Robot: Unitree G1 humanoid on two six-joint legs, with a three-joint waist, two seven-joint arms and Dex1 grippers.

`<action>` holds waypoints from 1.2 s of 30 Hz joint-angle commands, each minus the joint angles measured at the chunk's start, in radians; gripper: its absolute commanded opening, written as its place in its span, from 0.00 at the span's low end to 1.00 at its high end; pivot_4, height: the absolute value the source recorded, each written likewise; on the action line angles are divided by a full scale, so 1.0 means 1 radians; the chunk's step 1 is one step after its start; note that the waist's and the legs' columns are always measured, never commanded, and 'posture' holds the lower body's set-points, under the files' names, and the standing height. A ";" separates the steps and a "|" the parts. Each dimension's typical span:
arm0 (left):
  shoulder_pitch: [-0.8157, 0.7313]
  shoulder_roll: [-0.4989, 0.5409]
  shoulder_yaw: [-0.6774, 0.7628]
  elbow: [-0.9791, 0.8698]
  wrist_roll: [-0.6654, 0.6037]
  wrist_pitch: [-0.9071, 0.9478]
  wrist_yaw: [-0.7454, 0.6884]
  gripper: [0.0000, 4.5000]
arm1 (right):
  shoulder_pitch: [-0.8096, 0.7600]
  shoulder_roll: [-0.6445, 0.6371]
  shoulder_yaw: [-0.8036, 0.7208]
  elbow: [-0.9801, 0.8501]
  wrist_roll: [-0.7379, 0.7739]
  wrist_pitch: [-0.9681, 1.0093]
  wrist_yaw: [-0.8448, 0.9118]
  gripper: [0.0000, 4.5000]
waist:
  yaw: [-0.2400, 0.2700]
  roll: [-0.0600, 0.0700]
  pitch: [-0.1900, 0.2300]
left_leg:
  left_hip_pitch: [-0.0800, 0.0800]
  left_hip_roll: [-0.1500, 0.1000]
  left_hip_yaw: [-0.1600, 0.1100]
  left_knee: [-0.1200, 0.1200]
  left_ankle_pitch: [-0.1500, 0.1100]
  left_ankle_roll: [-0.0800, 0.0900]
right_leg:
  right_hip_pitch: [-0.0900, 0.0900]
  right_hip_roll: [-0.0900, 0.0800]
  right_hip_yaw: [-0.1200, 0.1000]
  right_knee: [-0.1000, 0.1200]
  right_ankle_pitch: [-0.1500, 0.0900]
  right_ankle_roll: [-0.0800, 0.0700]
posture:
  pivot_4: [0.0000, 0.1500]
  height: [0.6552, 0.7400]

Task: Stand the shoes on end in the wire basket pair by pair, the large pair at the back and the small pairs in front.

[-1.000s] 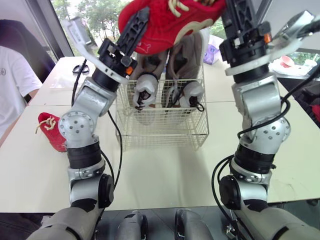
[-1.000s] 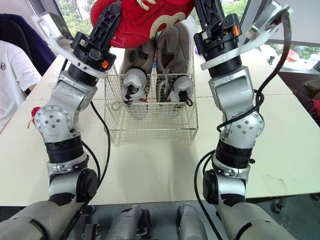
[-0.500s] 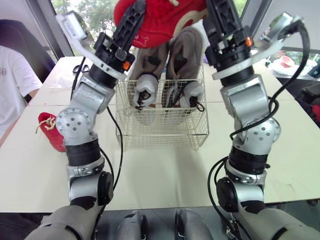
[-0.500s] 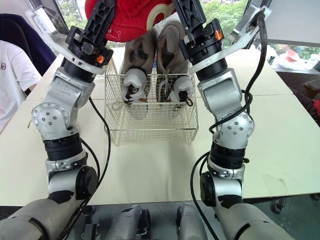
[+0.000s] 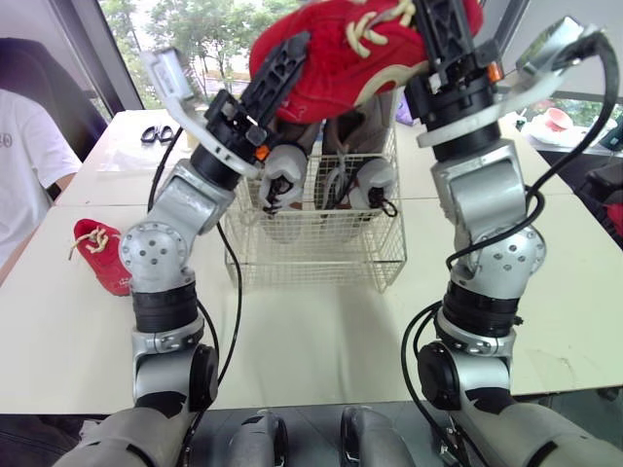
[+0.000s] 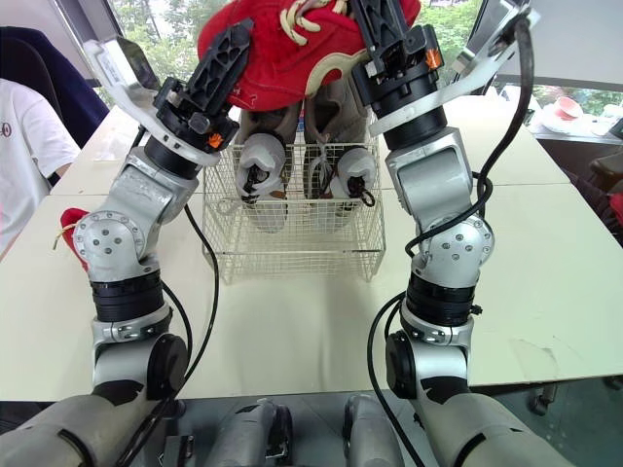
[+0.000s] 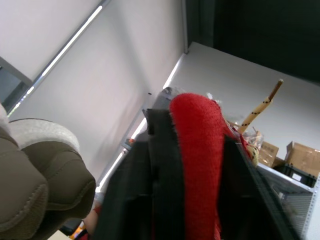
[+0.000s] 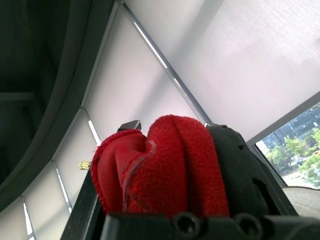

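Note:
A red shoe (image 5: 341,63) with cream laces hangs above the wire basket (image 5: 311,248), held from both ends. My left gripper (image 5: 290,56) is shut on its left edge, and red fabric (image 7: 197,150) shows pinched between the black fingers. My right gripper (image 5: 446,29) is shut on its right edge, where red cloth (image 8: 165,165) is also clamped. In the basket, a large tan pair (image 5: 370,107) stands on end at the back, partly hidden by the red shoe. A small grey-white pair (image 5: 282,175) stands in front of it. A second red shoe (image 5: 102,255) lies on the table to the left.
A person in a white shirt (image 5: 24,165) sits at the far left. Black scissors (image 5: 156,133) lie at the back left of the table. A pink object (image 5: 557,119) sits at the back right. Bare tabletop (image 5: 311,331) lies in front of the basket.
The red shoe has turned so its laces face up. My left gripper barely moved; the right one tilted. The basket has not moved.

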 commanded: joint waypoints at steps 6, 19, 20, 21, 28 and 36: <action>0.005 0.042 0.013 -0.054 -0.004 0.010 0.033 0.99 | -0.022 0.009 -0.004 -0.042 0.051 -0.007 0.012 0.44 | 0.000 0.000 0.000 | 0.000 0.000 0.000 0.000 0.000 0.000 | 0.000 0.000 0.000 0.000 0.000 0.000 | 1.00 1.00; 0.379 0.504 0.124 -0.392 -0.254 0.209 0.202 0.99 | -0.049 -0.544 -0.103 0.154 0.042 0.220 0.470 0.44 | 0.005 0.001 0.001 | -0.001 0.000 0.000 -0.001 -0.001 0.002 | 0.000 -0.001 0.000 -0.002 0.000 -0.001 | 1.00 1.00; 0.419 0.544 0.134 -0.421 -0.271 0.218 0.203 0.99 | -0.036 -0.619 -0.072 0.171 -0.005 0.244 0.564 0.44 | 0.003 0.001 0.001 | -0.001 -0.001 0.000 -0.001 -0.002 0.002 | 0.000 -0.001 0.000 -0.003 -0.001 -0.002 | 1.00 1.00; 0.460 0.579 0.143 -0.451 -0.276 0.226 0.201 0.99 | -0.029 -0.681 -0.041 0.189 -0.058 0.253 0.651 0.44 | 0.002 0.001 0.001 | -0.002 0.000 0.000 -0.001 -0.002 0.002 | 0.000 -0.001 0.000 -0.004 -0.002 -0.004 | 1.00 1.00; 0.780 0.672 0.197 -0.624 -0.283 0.202 0.213 0.99 | -0.048 -0.834 0.143 0.270 -0.358 0.181 1.047 0.44 | -0.001 0.002 0.001 | -0.001 0.001 0.001 -0.003 -0.002 0.001 | -0.002 0.000 0.000 -0.006 -0.003 -0.004 | 1.00 1.00; 0.879 0.658 0.182 -0.654 -0.252 0.115 0.217 0.99 | -0.017 -0.763 0.281 0.299 -0.605 0.030 1.209 0.44 | 0.011 0.002 0.001 | -0.005 0.001 0.000 -0.002 -0.002 0.000 | -0.002 -0.001 0.000 -0.013 -0.001 -0.008 | 1.00 1.00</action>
